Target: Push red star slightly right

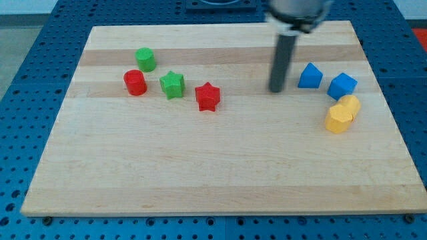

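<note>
The red star (207, 97) lies on the wooden board (220, 167), left of the middle. My tip (277, 90) stands well to the star's right, at about the same height in the view, and touches no block. A green star (172, 85) lies just left of the red star, slightly higher. A red cylinder (135, 83) sits further left, and a green cylinder-like block (146, 59) sits above it.
Right of my tip are a blue block with a pointed top (309, 76) and a blue cube (342, 85). Two yellow blocks (343, 114) touch each other below the blue cube. Blue pegboard surrounds the board.
</note>
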